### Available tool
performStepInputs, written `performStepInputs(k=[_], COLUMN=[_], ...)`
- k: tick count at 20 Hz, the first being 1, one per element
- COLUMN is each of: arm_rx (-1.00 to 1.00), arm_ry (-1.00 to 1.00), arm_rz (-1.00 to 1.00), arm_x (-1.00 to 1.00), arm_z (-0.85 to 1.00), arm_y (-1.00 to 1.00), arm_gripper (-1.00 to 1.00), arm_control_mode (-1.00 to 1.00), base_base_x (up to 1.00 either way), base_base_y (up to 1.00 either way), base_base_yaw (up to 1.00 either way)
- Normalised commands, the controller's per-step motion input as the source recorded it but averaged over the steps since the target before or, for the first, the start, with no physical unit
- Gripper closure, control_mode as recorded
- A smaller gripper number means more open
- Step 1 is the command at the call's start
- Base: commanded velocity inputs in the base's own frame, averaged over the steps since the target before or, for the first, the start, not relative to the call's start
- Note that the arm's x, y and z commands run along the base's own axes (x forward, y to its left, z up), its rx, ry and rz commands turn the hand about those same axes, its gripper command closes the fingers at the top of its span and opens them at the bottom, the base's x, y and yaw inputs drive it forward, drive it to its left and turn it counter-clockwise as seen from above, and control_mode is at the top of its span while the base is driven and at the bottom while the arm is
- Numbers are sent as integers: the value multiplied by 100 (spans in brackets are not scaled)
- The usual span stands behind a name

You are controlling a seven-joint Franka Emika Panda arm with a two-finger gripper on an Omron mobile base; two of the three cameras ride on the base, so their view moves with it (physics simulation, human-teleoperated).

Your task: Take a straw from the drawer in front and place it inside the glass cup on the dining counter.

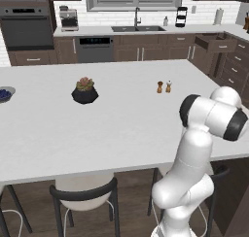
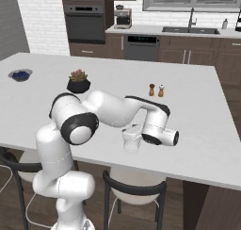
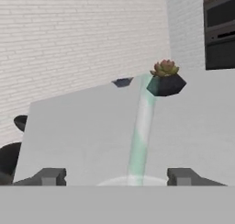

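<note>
Centrally, the hand view looks between the two dark fingertips (image 3: 50, 176) of the gripper (image 3: 114, 177), which stand wide apart with the jaws released. A pale greenish straw (image 3: 142, 131) rises from between them, touching neither tip, its lower end inside the curved rim of the glass cup (image 3: 131, 181) directly below the hand. Beyond the straw's far end sits a potted succulent (image 3: 166, 78) in a dark faceted pot, with a small dark bowl (image 3: 122, 82) just beside it to one side. The right base view shows the gripper (image 2: 133, 130) horizontal over the dining counter (image 2: 197, 106), immediately above the glass cup (image 2: 131, 143) near the counter's near edge. Salt and pepper shakers (image 2: 156, 90) stand farther out, well apart from the hand. The left base view shows the drawer (image 1: 214, 42) pulled open, far beyond the counter.
</note>
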Motion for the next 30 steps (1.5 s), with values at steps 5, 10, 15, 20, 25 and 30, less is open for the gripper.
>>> performStepInputs(k=[5, 10, 15, 20, 25, 30], arm_rx=[0, 0, 0, 0, 0, 2], arm_ry=[-1, 0, 0, 0, 0, -6], arm_rz=[0, 0, 0, 0, 0, 0], arm_x=[-10, -19, -24, -34, -30, -43], arm_z=[35, 44, 37, 25, -3, -5], arm_y=[0, 0, 0, 0, 0, -9], arm_gripper=[-100, -100, -100, -100, -100, -100], arm_control_mode=[-100, -100, -100, -100, -100, -100], base_base_x=[0, 0, 0, 0, 0, 0], base_base_y=[0, 0, 0, 0, 0, 0], base_base_yaw=[0, 0, 0, 0, 0, 0])
